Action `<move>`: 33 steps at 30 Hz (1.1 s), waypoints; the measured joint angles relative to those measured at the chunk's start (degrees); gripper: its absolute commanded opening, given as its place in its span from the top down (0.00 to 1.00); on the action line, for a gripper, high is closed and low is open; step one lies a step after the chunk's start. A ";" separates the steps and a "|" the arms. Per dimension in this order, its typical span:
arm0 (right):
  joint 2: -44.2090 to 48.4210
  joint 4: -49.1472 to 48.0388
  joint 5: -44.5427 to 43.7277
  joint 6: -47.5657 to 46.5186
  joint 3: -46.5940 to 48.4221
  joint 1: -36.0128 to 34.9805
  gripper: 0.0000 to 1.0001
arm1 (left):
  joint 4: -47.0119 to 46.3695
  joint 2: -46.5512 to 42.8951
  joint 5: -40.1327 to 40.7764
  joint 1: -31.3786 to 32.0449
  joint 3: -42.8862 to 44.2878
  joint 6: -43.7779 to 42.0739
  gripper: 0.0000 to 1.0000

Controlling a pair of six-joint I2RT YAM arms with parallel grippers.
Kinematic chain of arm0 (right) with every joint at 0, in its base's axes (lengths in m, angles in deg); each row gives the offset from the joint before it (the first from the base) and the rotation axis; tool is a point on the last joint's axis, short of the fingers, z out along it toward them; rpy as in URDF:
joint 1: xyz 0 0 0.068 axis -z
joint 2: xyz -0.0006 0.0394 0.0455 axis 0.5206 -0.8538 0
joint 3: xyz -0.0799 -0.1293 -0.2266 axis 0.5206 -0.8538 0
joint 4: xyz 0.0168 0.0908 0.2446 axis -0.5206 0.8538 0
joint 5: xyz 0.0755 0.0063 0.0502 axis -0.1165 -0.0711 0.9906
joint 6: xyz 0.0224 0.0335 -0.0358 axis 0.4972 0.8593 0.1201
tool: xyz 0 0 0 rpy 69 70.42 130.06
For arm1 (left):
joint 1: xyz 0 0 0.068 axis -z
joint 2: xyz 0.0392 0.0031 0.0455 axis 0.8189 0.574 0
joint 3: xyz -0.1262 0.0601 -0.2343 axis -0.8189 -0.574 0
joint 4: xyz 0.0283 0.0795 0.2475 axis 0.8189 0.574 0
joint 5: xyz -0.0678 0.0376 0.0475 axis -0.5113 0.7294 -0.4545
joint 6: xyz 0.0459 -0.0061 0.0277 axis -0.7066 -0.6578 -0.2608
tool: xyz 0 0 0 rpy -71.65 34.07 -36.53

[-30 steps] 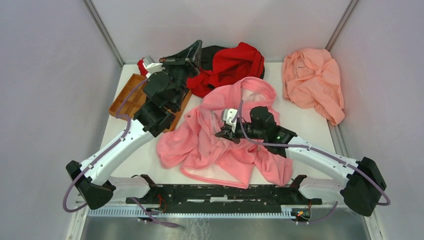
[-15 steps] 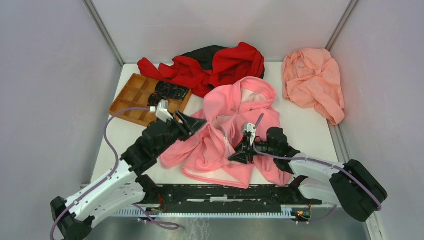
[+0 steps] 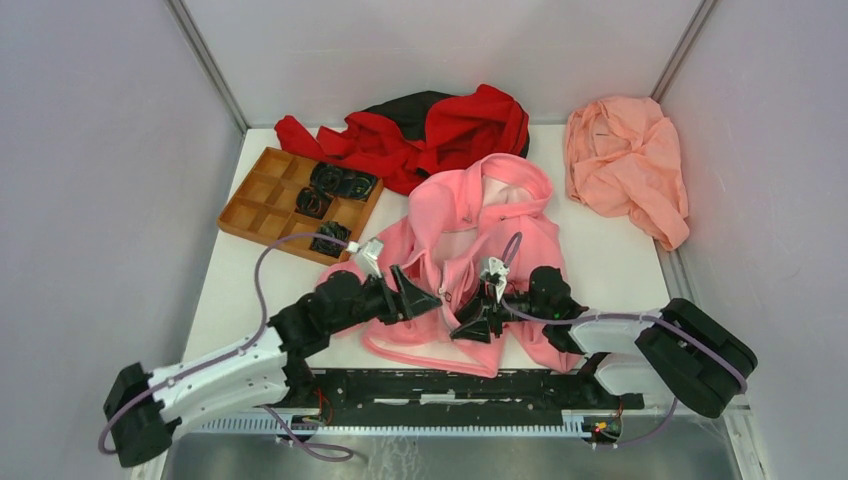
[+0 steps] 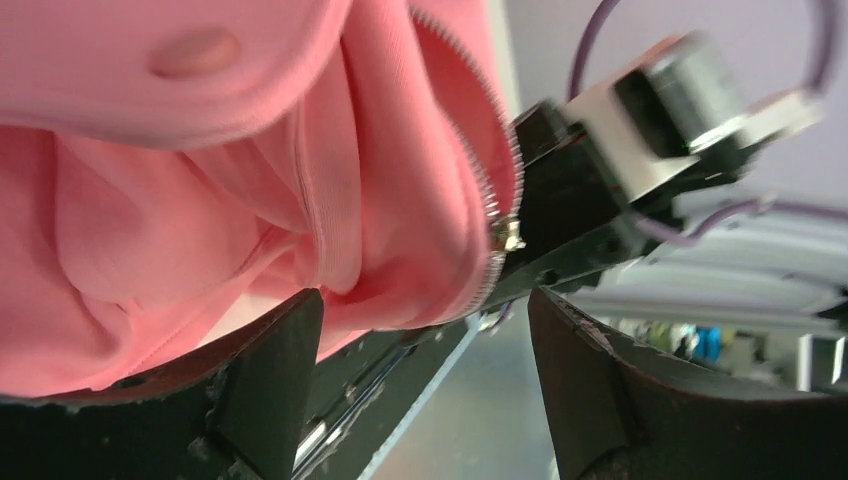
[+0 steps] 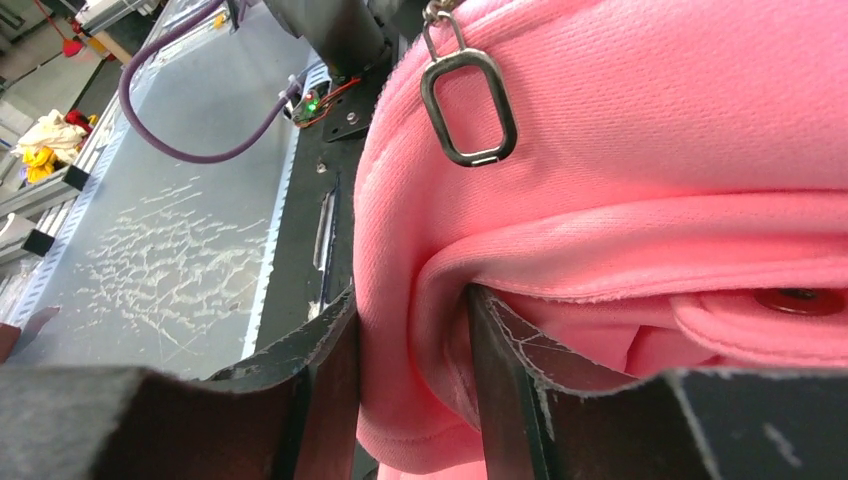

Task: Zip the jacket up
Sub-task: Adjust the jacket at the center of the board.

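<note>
1. The large bright pink fleece hooded jacket [image 3: 470, 225] lies crumpled at the middle of the white counter [image 3: 622, 262]. Its hood points to the far edge and its hem reaches toward the near edge. The front is unzipped.
2. Left hand [image 3: 425, 300]: it sits at the jacket's left front panel near the near edge. In the wrist view its fingers [image 4: 265, 385] stand wide apart, and a fabric edge with zipper teeth [image 4: 506, 165] hangs above the gap.
3. Right hand [image 3: 467, 325]: it sits at the jacket's lower front, close to the left hand. Its fingers [image 5: 325, 400] are parted, with a fold of fleece lying loosely between them.
4. A small oblong metal zipper pull [image 5: 468, 105] rests on the fleece above that fold.
5. A red-and-black garment [image 3: 455, 130] lies at the far edge.
6. A salmon-peach cloth [image 3: 625, 165] lies at the far right corner.
7. A brown compartment tray [image 3: 240, 215] sits at the far left.
</note>
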 measured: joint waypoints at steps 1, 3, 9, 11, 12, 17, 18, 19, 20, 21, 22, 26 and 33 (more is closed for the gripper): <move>-0.13 -0.17 0.24 -0.26 -0.11 -0.15 0.53 | -0.66 3.26 0.28 1.88 0.48 -1.07 0.18; -0.42 -0.33 0.61 -0.76 -0.28 -0.26 0.53 | -1.42 7.96 0.44 4.35 1.31 -2.60 0.21; -0.31 0.35 2.43 -2.84 -0.35 -0.31 0.50 | -3.98 14.51 0.92 7.26 2.51 -5.66 0.79; 0.48 2.84 3.82 -5.16 -0.17 -0.20 0.46 | -4.28 14.67 1.53 7.26 2.51 -6.38 0.95; 0.96 4.57 4.50 -6.62 0.09 -0.02 0.43 | -4.35 14.69 1.79 7.26 2.51 -7.04 0.98; 3.87 29.22 11.43 -24.30 9.14 4.52 0.27 | -4.26 14.73 2.12 7.30 2.51 -9.42 0.98; 3.93 38.40 12.39 -31.34 13.20 6.10 0.23 | -3.89 14.84 1.90 7.30 2.56 -10.14 0.98; 3.82 46.97 12.90 -38.10 17.18 7.54 0.21 | -3.45 15.15 1.66 7.30 2.64 -10.78 0.98; 3.50 56.39 13.16 -45.40 21.81 9.05 0.18 | -2.64 15.69 1.22 7.30 3.02 -11.54 0.98; 2.95 65.99 13.11 -52.94 26.99 10.64 0.17 | -1.99 16.35 0.76 7.30 3.41 -12.13 0.98; 1.88 78.47 12.74 -62.60 34.75 11.98 0.14 | -1.16 17.35 -0.07 7.30 4.15 -12.81 0.98; 0.13 94.82 11.56 -74.99 46.01 15.23 0.02 | 1.51 21.46 -2.93 7.30 7.52 -15.54 0.98; 0.94 101.13 10.56 -77.26 50.23 21.29 0.02 | 1.97 22.14 -4.94 7.08 8.85 -19.45 0.98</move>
